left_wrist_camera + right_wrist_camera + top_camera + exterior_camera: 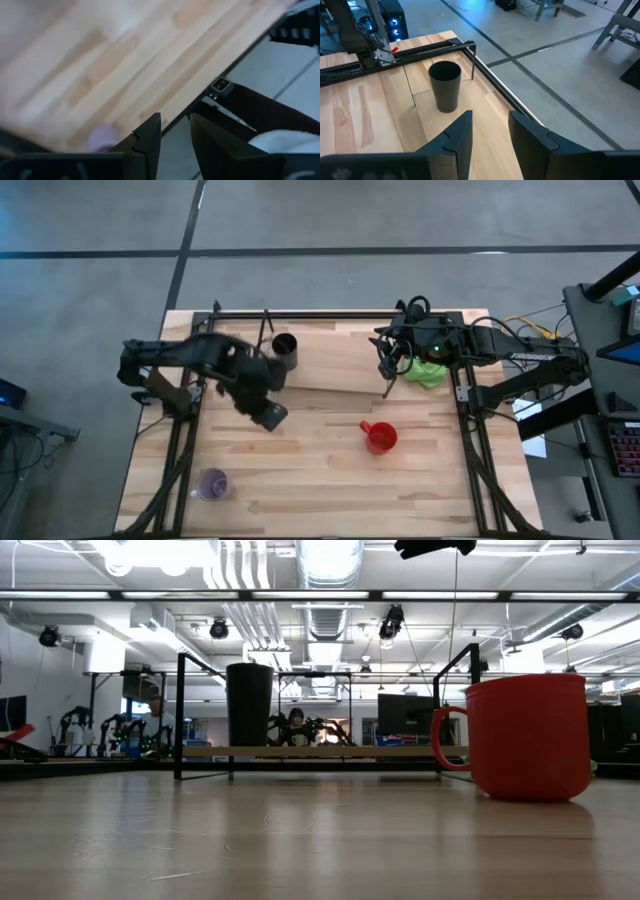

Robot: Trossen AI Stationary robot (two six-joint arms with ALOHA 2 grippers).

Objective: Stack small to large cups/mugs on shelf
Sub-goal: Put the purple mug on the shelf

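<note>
On shelf (330, 380), left end: black tumbler (285, 349). Near table edge: purple cup (212, 484), light, thin; you grip rim. Mid-table: red mug (381, 437). Left gripper (270, 416) slightly parted, empty. Right gripper (388, 387) likewise.

Left hand (271, 416) open, empty (mid-table); right hand (387, 387) open, raised

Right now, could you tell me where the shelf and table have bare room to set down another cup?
The shelf board is bare from the black tumbler across to the right claw. On the table, the stretch between the purple cup and the red mug is free. It is crowded around the tumbler, where the left claw hangs nearby.
</note>
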